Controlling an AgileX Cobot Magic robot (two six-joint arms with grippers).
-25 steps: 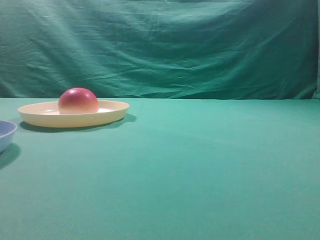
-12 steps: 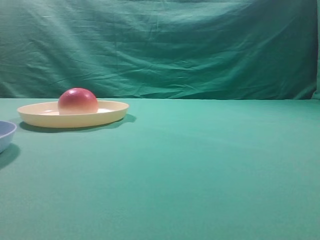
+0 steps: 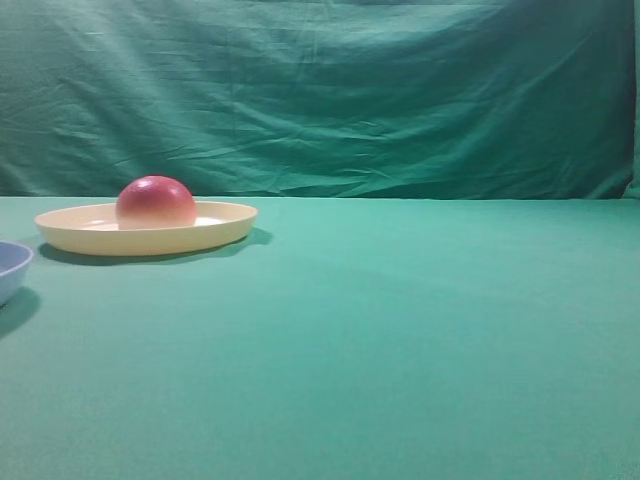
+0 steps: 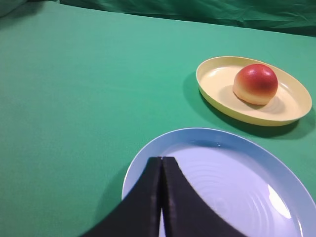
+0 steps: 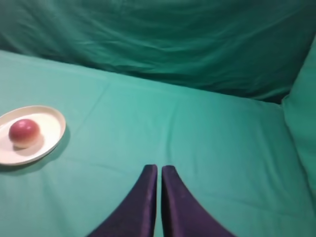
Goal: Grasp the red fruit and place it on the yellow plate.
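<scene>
My left jaws (image 4: 161, 163) and right jaws (image 5: 159, 170) are pressed together, empty. Nothing has moved this past second: the red fruit (image 4: 255, 83) rests on the yellow plate (image 4: 217, 96), beyond the blue dish (image 4: 232, 182). Job looks finished.

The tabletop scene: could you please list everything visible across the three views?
red fruit: one, red fading to cream at the base, on the yellow plate.
yellow plate: one, pale yellow, far left of the table.
blue dish: one, light blue, nearer than the yellow plate, under the left gripper.
tablecloth: one, green, covering the table.
backdrop: one, green, behind the table.
left gripper: one, black, shut, holding nothing.
right gripper: one, dark, shut, holding nothing.
</scene>
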